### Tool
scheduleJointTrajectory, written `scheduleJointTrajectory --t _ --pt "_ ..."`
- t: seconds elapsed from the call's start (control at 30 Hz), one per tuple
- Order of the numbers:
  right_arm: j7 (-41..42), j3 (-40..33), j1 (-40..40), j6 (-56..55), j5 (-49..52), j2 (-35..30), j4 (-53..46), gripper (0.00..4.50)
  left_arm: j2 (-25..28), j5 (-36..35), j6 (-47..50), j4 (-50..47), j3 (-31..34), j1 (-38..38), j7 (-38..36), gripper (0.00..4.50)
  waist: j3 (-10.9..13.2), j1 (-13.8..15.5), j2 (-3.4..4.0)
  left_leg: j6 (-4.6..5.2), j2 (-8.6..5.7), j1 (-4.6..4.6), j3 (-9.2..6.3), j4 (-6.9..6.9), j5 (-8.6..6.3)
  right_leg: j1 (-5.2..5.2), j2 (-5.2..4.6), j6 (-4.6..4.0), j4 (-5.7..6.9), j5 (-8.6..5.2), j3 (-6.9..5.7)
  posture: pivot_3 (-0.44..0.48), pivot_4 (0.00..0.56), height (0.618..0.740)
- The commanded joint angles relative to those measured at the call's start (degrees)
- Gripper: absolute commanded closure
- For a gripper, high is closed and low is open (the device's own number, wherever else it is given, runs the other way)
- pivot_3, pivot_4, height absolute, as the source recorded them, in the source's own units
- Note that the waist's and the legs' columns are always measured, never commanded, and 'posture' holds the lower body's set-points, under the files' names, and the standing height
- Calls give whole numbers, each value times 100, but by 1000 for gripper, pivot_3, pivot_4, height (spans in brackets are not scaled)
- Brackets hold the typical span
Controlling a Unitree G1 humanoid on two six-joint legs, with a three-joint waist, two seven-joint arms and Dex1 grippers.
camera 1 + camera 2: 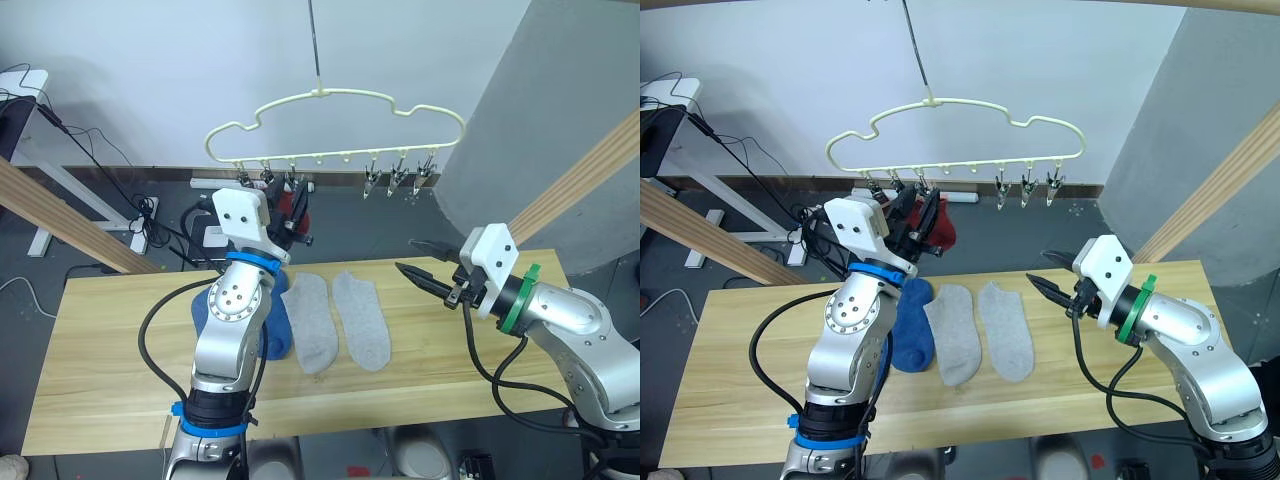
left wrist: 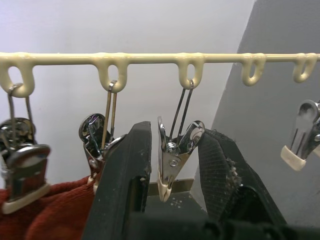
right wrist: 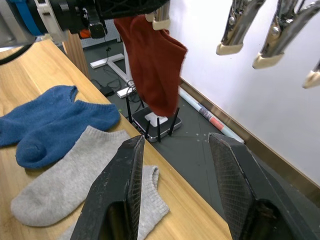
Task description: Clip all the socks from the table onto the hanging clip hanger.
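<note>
The cream clip hanger [image 1: 335, 130] hangs above the table's far edge. My left gripper [image 2: 175, 132] is raised to it, open, with one metal clip [image 2: 172, 160] between its fingers. A rust red sock [image 3: 155, 65] hangs from the clips just to the left of that one. On the table [image 1: 100, 350] two blue socks [image 1: 910, 330] lie partly behind my left arm. Two light grey socks [image 1: 310, 325] [image 1: 362, 320] lie side by side to their right. My right gripper [image 1: 405, 255] hovers open and empty above the table, right of the grey socks.
Three bare clips [image 1: 400, 180] hang at the hanger's right end. Slanted wooden frame bars stand at the left [image 1: 60, 220] and right [image 1: 590, 175]. A grey panel [image 1: 520, 120] rises behind the right arm. Cables and a small router [image 3: 155, 120] lie on the floor beyond the table.
</note>
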Motion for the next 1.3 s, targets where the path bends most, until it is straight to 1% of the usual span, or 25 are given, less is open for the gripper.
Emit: scheduleJointTrajectory --t 0.03,0.9,1.1,1.2,1.3 --pt "40 -174 4 -106 127 -59 -263 2384 -92 25 -46 -375 -28 4 69 2897 0 0 0 0 0 0 0 0 0 0 0 0 0 0 0 -248 349 740" --pt "-8 -114 -3 -109 123 -69 -223 2384 -104 76 -17 -305 -41 -13 46 2897 0 -2 0 0 0 1 0 6 0 1 0 0 6 0 0 -248 352 740" --pt "14 -106 50 -122 121 -82 -242 2384 -75 115 -64 -319 -35 -6 17 4042 0 -2 0 0 0 1 0 6 0 1 0 0 6 0 0 -247 350 740" --pt "23 -91 89 -146 92 -94 -252 2384 -65 134 -59 -362 -37 29 10 4453 0 -2 0 0 0 1 0 6 0 1 0 0 7 0 0 -246 349 740" --pt "22 -62 109 -151 68 -94 -261 2384 -52 140 -29 -415 -21 69 10 4491 0 -2 0 0 0 1 0 6 0 1 0 0 8 0 0 -246 348 740"
